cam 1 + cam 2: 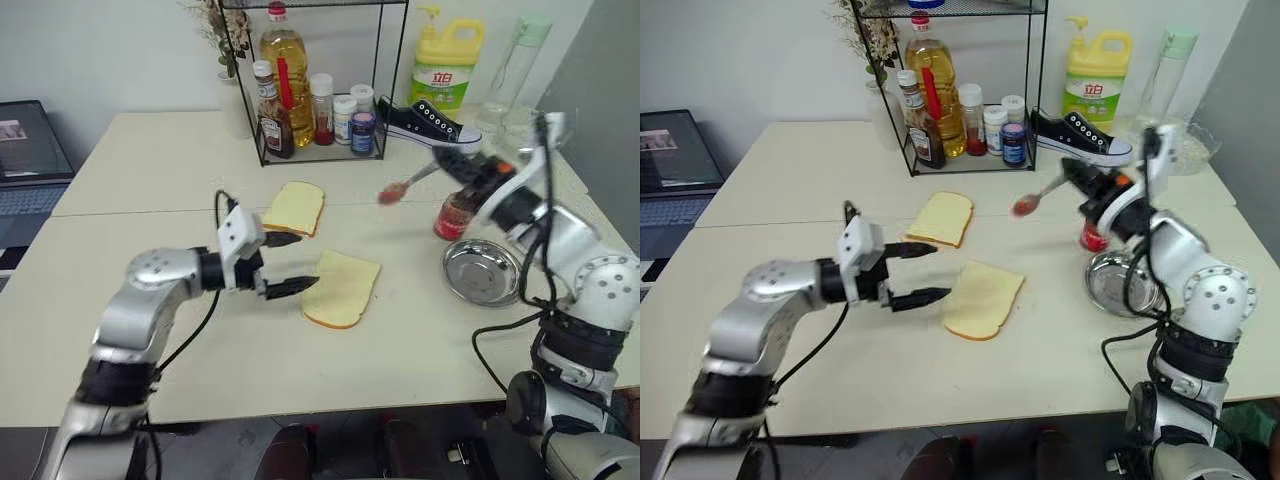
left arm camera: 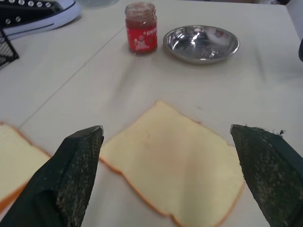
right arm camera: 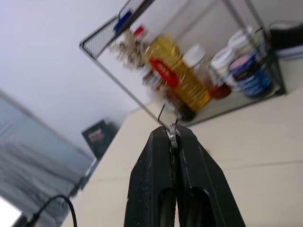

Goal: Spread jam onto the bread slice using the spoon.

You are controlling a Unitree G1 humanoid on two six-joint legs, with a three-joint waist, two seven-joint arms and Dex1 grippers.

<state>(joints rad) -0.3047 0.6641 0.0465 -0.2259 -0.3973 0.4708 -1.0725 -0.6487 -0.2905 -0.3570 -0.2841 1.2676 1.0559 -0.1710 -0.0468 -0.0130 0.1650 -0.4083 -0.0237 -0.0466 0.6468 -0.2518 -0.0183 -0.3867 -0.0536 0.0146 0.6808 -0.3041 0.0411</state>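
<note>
Nearest on the desk (image 1: 420, 360), the left pincer (image 1: 288, 263) hangs spread wide and empty just beside the bread slice (image 1: 343, 288), its fingertips (image 2: 75, 161) framing the slice's near edge in the left wrist view. The slice lies flat and plain, no red on it yet. It is soft and light and would probably skid or tear under a dragging spoon, so steadying it by the crusted edge, not the crumb, looks wisest.

Farther back, a second slice (image 1: 294, 207) lies near the wire rack (image 1: 320, 80).

To the right, the right pincer (image 1: 452, 166) is pressed together on the spoon (image 1: 405, 186) handle, holding it in the air above the desk, bowl toward the slices, with jam (image 1: 388, 196) on the bowl. The spoon is stiff, thin and slippery; a grip far back on the handle may let it twist. The jam jar (image 1: 455, 216) and steel plate (image 1: 482, 270) sit below.
</note>
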